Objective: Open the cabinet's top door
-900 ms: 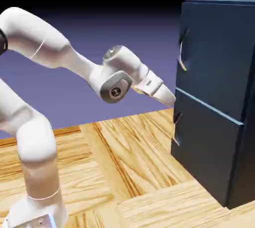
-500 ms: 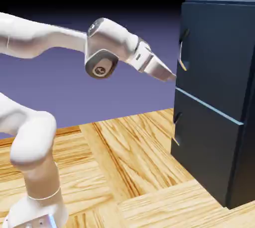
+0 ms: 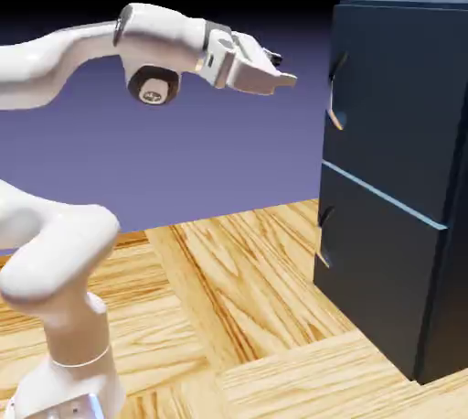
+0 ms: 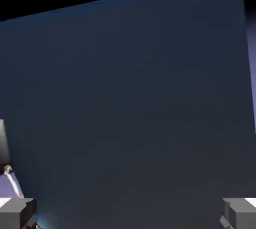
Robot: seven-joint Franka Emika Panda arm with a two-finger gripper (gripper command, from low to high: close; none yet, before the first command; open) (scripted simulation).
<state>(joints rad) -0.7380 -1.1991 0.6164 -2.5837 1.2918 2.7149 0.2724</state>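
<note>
Blue-violet backdrop fills the gap between the wide-open, empty claw (image 3: 285, 77) and the top door's (image 3: 402, 88) handle (image 3: 336, 92).

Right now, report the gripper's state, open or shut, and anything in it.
Gripper: open, jaws wide apart, holding nothing; it hangs in the air short of the top door and is not touching the handle.

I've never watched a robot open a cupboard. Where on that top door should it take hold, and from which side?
Probably the short curved handle at the top door's near edge. It bows out from the flat panel, leaving a gap behind it. The open gripper is level with it but apart, so coming straight in from the front, one finger either side, looks best.
</note>
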